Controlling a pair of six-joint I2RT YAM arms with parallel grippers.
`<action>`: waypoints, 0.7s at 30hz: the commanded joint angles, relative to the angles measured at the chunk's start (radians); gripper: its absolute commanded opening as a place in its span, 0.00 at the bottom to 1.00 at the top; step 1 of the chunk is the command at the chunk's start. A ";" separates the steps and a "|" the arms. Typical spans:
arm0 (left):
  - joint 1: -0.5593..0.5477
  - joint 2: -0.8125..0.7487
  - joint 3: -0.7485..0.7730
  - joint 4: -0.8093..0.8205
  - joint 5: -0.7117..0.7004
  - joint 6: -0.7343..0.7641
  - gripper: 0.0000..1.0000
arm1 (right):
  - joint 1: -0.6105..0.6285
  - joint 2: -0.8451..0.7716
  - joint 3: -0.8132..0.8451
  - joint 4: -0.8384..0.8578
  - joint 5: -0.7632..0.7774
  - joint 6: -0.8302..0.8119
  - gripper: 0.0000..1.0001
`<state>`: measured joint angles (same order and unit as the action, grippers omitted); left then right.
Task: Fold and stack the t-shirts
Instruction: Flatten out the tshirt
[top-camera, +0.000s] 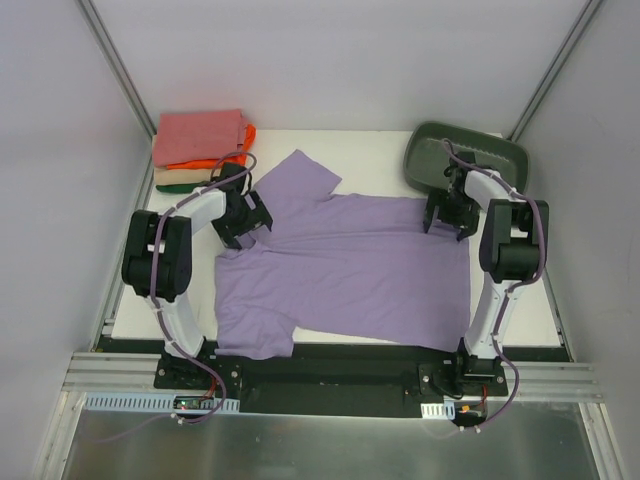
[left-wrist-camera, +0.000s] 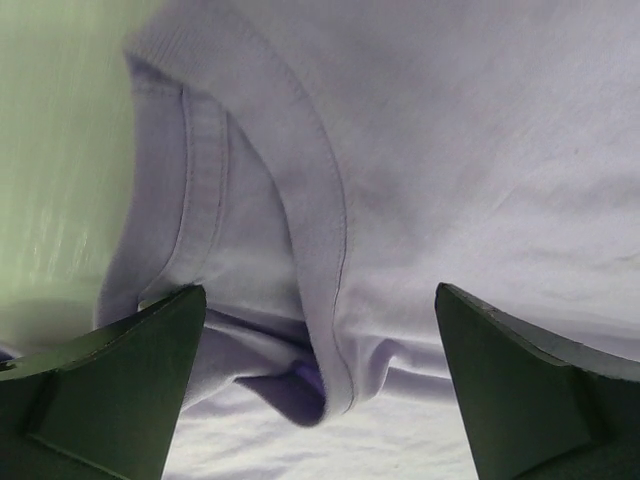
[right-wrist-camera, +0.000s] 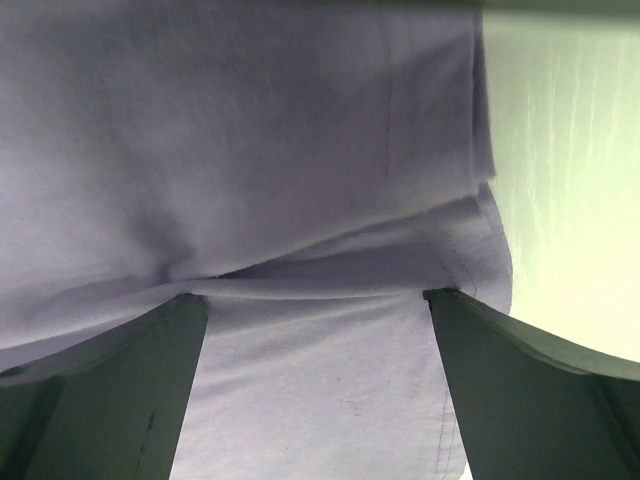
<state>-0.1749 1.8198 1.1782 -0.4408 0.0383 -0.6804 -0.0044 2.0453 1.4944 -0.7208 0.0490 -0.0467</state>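
Supporting surface (top-camera: 370, 160): white; it carried all the cloth and the tub.
Lavender t-shirt (top-camera: 350, 270): lay unfolded across the middle of the surface, collar toward the left arm and hem toward the right arm, with one sleeve pointing to the far side and the other to the near edge.
Tub (top-camera: 428, 165): grey-green, stood at the far right corner, just beyond the hem.
Folded stack (top-camera: 198, 135): sat at the far left corner, salmon-pink on top, then orange, tan and dark green lowest.
Left hand (top-camera: 248, 215): hung low over the collar (left-wrist-camera: 320, 200), its fingers (left-wrist-camera: 120, 380) spread wide on either side of the ribbed band, pinching nothing.
Right hand (top-camera: 452, 215): hung low over the far corner of the hem (right-wrist-camera: 470, 240), its fingers (right-wrist-camera: 520, 400) spread wide with lavender cloth between them, not pinched.
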 joint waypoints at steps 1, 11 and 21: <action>0.020 0.107 0.119 -0.050 -0.052 0.031 0.99 | -0.006 0.084 0.104 -0.017 0.045 -0.033 0.96; 0.031 0.282 0.354 -0.082 0.020 0.047 0.99 | -0.052 0.111 0.173 -0.048 0.104 -0.044 0.96; 0.029 0.280 0.442 -0.095 0.081 0.080 0.99 | -0.065 0.018 0.110 -0.019 0.055 -0.033 0.96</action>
<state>-0.1555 2.1113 1.6020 -0.5152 0.1028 -0.6418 -0.0544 2.1357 1.6417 -0.7429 0.0723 -0.0662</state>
